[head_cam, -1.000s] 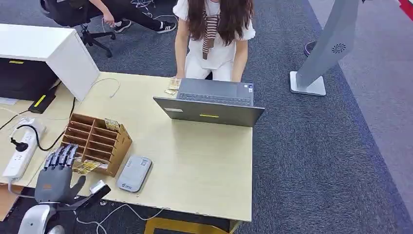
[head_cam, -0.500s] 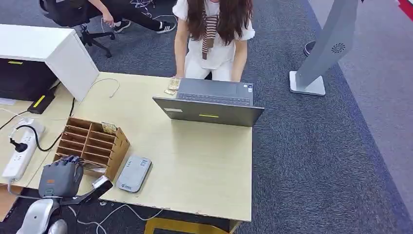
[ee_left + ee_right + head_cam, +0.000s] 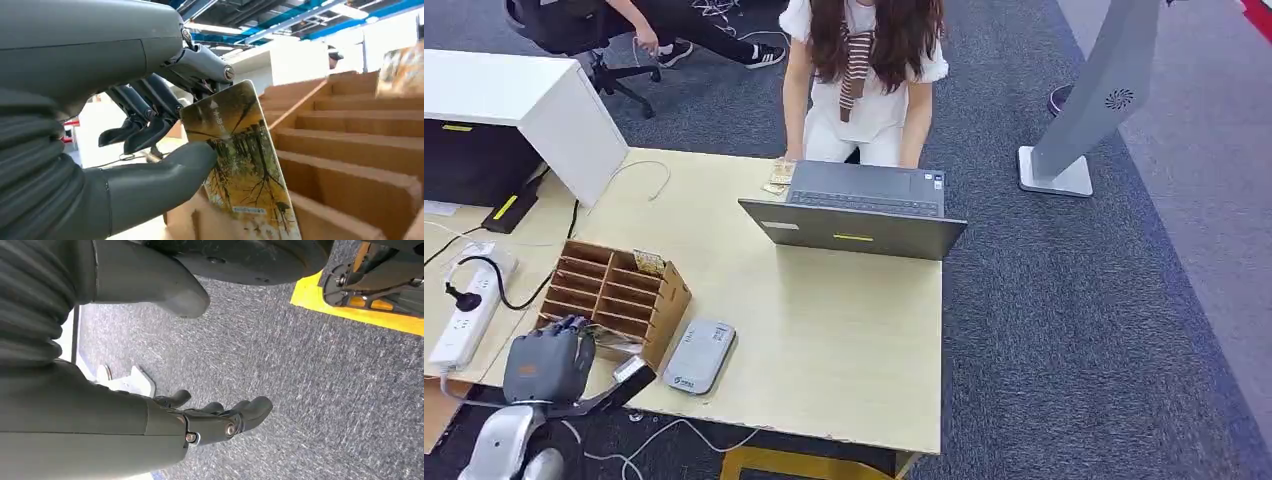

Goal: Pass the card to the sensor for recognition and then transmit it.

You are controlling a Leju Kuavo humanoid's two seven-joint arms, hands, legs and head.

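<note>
The wooden card rack sits on the desk, the grey card reader just beside it. The left hand pinches a card at the rack's front. The card could catch on the rack and slip. The right hand hangs loosely spread, holding nothing.

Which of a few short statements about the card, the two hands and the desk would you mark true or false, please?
1. The left hand pinches a card between thumb and fingers. True.
2. The card reader lies on the desk beside the wooden slotted rack. True.
3. The right hand holds a second card. False: it holds nothing and hangs over the carpet.
4. The laptop is closed. False: it stands open before a seated person.
5. The card is plain white. False: it bears a picture of yellow trees.
</note>
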